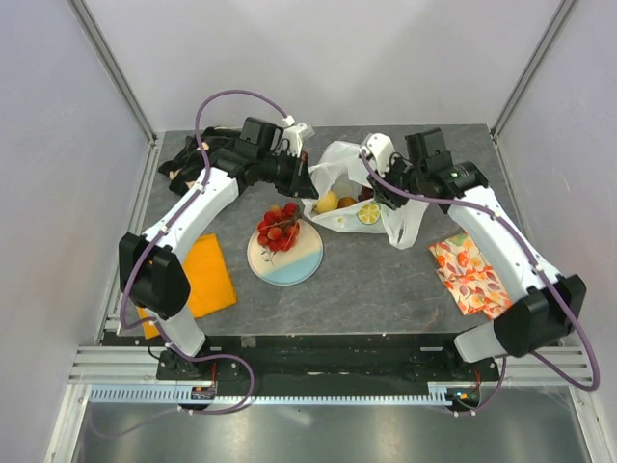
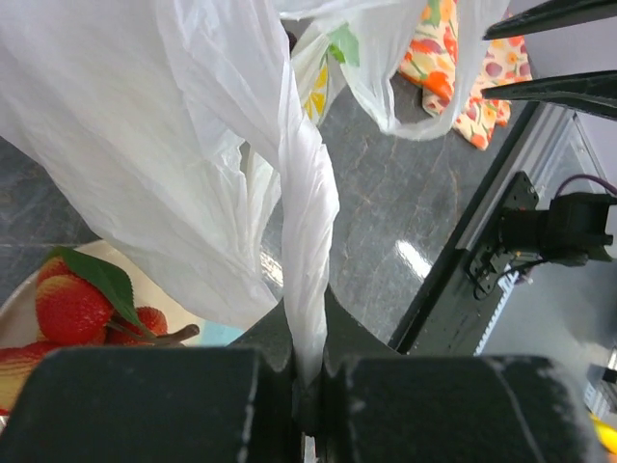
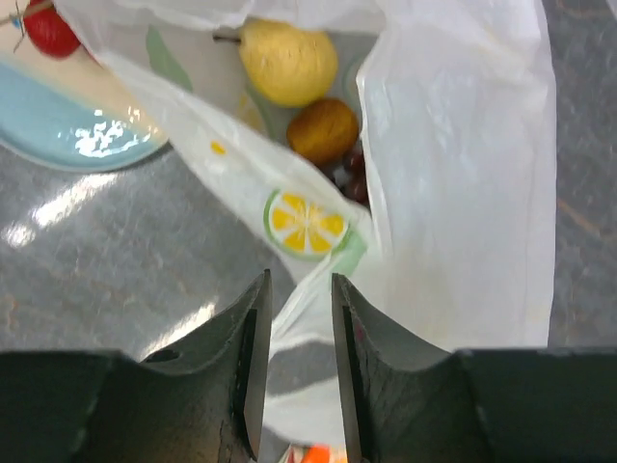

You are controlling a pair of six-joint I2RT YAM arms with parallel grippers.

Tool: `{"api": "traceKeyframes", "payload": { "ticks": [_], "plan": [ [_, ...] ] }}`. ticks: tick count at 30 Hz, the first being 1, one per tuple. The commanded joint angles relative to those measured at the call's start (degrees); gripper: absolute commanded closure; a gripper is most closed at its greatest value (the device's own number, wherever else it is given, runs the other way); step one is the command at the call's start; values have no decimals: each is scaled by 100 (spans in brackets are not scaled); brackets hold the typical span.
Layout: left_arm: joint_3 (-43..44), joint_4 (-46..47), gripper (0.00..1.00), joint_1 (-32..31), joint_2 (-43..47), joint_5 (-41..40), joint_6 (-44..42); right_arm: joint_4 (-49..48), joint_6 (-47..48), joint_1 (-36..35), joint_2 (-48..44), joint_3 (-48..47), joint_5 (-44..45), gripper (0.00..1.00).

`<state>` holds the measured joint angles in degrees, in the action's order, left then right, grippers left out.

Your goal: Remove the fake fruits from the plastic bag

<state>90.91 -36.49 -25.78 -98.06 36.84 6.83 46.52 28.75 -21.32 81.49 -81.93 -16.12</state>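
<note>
Firmly shut, the left gripper (image 2: 308, 386) clamps a twisted strand of the white plastic bag (image 1: 339, 159), which sits on the grey table (image 1: 386, 280) just beyond a blue-and-cream plate (image 1: 289, 268). A red berry cluster (image 1: 277, 227) lies on the plate, outside the bag. Inside the open bag rest a yellow pear (image 3: 287, 60), a brown oval piece (image 3: 323, 128) and, partly hidden, dark grapes (image 3: 355, 174). The right gripper (image 3: 301, 285) hovers over the bag's near wall, its fingers a narrow gap apart, with no visible hold. A fruit-patterned cloth (image 1: 469, 273) lies well to the right.
</note>
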Motion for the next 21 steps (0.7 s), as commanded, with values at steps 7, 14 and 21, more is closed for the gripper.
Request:
{"api": "traceKeyframes", "payload": {
  "ticks": [7,14,21],
  "plan": [
    [787,-25,98,-32,-389,-433,-129,-1954,-491,-65,1930,-269,46,66],
    [779,-7,99,-59,-512,-300,-103,-1779,-160,-39,2119,52,1164,70],
    [691,19,98,-67,-416,-247,2,-838,95,-30,755,1670,768,73]
  ]
}}
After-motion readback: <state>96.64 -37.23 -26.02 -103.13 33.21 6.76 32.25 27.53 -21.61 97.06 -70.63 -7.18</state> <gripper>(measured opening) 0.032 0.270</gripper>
